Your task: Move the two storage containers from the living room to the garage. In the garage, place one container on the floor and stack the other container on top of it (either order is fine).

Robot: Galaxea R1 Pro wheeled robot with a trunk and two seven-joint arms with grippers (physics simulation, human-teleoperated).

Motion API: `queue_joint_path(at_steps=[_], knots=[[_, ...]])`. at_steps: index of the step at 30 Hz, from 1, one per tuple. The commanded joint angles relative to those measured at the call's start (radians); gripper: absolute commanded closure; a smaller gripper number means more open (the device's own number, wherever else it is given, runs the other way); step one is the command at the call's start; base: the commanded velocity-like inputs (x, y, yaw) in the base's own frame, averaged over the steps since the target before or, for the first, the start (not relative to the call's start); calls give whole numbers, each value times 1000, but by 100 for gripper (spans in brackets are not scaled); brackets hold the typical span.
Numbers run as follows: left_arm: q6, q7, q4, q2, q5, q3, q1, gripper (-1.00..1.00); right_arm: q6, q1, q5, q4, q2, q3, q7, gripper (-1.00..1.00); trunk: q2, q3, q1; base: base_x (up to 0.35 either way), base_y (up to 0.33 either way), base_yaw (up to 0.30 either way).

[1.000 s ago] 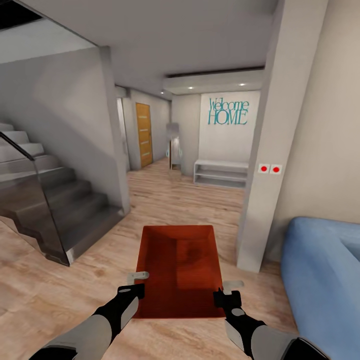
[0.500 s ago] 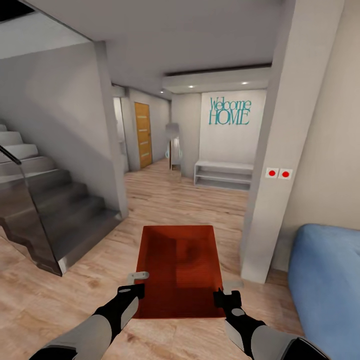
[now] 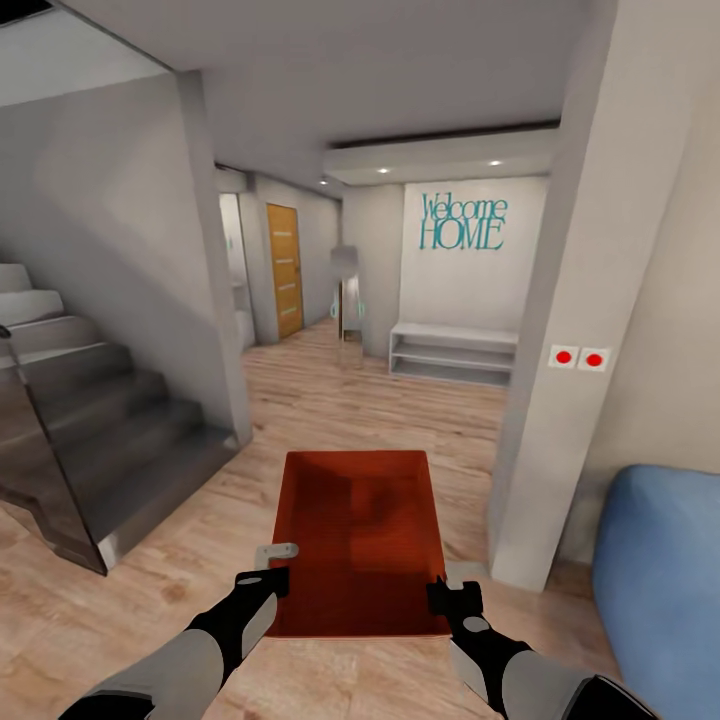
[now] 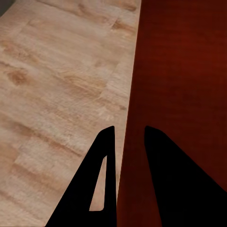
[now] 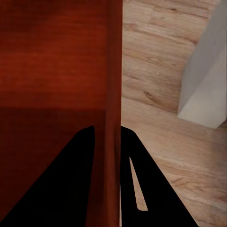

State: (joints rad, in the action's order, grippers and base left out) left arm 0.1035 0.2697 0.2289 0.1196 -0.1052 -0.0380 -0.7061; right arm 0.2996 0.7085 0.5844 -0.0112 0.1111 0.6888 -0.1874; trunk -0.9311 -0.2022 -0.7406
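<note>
Staircase [image 3: 95,440]: grey steps at the far left of the head view, rising away over the light wood-plank floor [image 3: 340,400].
Orange-wood door [image 3: 284,270]: shut, at the end of the hallway, left of the tall mirror [image 3: 347,300].
Left gripper [image 3: 272,572]: at the near left corner of the storage container [image 3: 357,535]; in the left wrist view its two dark fingers [image 4: 101,184] straddle the container's thin left wall [image 4: 130,118], one outside over the planks, one inside over the ribbed bottom, pinched narrow onto that wall.
Storage container: orange-red, lidless, held level above the plank floor between the two arms, long side pointing away from the robot toward the hallway.
Right gripper [image 3: 452,588]: at the near right corner of the container; in the right wrist view its fingers [image 5: 135,189] sit either side of the right wall [image 5: 112,94], clamped close on it, the inner finger over the box's bottom.
"Welcome HOME" lettering [image 3: 461,222]: teal, on the white far wall above a low white shelf [image 3: 452,352].
Pillar [image 3: 590,300]: pale, just right of the container, bearing two red-dot switches [image 3: 579,357].
Blue sofa [image 3: 660,580]: at the far right edge, right of the pillar's foot.
</note>
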Motion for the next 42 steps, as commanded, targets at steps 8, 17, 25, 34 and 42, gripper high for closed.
queue_joint_path(at_steps=[8, 17, 25, 34, 42], knots=[[7, 8, 4, -18, -44, 36, -1, 100, 2, 0, 2, -1, -1, -24, -3, 100, -1, -1, -1, 322, 0, 0], [7, 8, 3, -18, -44, 36, -1, 100, 1, 0, 2, -1, -1, -24, -3, 100, -1, -1, -1, 322, 0, 0], [7, 8, 3, -18, -44, 36, -1, 100, 1, 0, 2, -1, -1, -23, -3, 100, -1, -1, -1, 322, 0, 0], [7, 8, 4, -19, -45, 37, -1, 100, 1, 0, 2, -1, -1, -23, -3, 100, -1, -1, -1, 322, 0, 0], [7, 8, 4, -18, -45, 37, -1, 100, 2, 0, 2, -1, -1, -23, -3, 100, -1, -1, -1, 322, 0, 0]])
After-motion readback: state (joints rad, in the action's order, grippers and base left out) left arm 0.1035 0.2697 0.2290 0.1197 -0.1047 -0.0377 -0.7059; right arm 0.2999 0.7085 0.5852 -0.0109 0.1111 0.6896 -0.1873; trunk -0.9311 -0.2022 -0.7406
